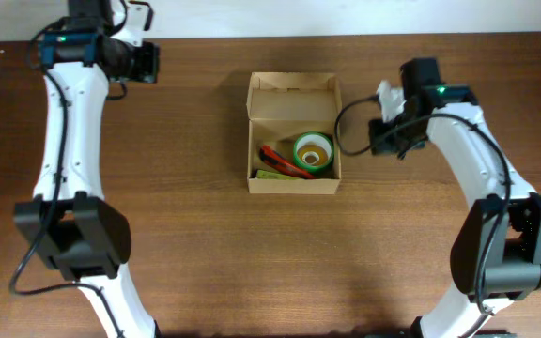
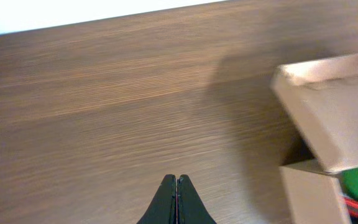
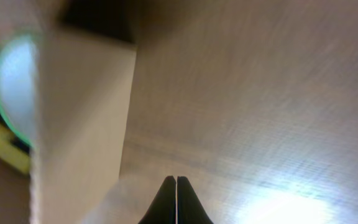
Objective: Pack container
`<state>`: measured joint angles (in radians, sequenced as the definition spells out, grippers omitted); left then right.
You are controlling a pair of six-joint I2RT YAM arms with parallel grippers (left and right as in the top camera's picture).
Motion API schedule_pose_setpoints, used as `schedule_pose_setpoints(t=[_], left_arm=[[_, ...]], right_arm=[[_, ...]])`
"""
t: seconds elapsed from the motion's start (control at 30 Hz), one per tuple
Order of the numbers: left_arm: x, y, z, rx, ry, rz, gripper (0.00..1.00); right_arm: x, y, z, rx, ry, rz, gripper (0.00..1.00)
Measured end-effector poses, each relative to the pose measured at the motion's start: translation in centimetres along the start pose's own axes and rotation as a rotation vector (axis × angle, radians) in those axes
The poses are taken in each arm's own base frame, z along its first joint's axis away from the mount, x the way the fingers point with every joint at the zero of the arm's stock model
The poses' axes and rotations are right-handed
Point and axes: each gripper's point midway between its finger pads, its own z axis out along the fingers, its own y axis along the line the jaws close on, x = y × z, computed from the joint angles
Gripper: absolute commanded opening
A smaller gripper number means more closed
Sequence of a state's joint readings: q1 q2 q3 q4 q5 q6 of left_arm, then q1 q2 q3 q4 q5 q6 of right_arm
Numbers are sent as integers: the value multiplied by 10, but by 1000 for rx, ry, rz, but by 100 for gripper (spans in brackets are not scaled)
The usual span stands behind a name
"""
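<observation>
The tan cardboard container [image 1: 294,183] sits open at the table's middle, its flap lid [image 1: 293,86] raised at the far side. Inside lie a green tape roll [image 1: 313,152], a red-orange item [image 1: 280,160] and a yellow-green item. My left gripper [image 2: 176,180] is shut and empty above bare wood, left of the container [image 2: 328,134]. My right gripper [image 3: 176,182] is shut and empty over the table just right of the container's wall [image 3: 79,118]; the green roll [image 3: 11,87] shows blurred at the far left of the right wrist view.
The wooden table [image 1: 186,253] stretches around the box. A white wall edge runs along the table's far side [image 2: 73,15]. Both arm bases stand near the front corners.
</observation>
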<state>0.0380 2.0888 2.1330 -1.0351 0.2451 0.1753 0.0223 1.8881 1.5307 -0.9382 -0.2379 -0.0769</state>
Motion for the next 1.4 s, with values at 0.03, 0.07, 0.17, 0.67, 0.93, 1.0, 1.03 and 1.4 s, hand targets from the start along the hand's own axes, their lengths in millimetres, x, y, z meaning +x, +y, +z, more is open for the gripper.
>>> schedule_pose_setpoints(t=[0.03, 0.07, 0.17, 0.67, 0.93, 1.0, 1.03, 1.4], left_arm=[[1, -6, 8, 27, 8, 1, 2], [3, -12, 17, 54, 17, 0, 2], [12, -29, 45, 147, 55, -15, 2], [1, -73, 72, 579, -11, -150, 2], [45, -76, 132, 731, 133, -319, 2], [56, -79, 145, 758, 168, -351, 2], [61, -80, 150, 769, 179, -362, 2], [56, -92, 162, 816, 159, -364, 2]], right_arm=[[-11, -2, -7, -5, -39, 4, 4], [-22, -2, -14, -13, -73, 8, 4], [-48, -5, -33, -45, -154, 29, 4], [-115, 10, -12, -639, -306, 164, 4], [-104, 11, 23, -757, -207, 275, 4], [-103, 11, 26, -763, -200, 281, 4], [-103, 11, 27, -764, -197, 285, 4], [-97, 6, 46, -758, -162, 327, 4]])
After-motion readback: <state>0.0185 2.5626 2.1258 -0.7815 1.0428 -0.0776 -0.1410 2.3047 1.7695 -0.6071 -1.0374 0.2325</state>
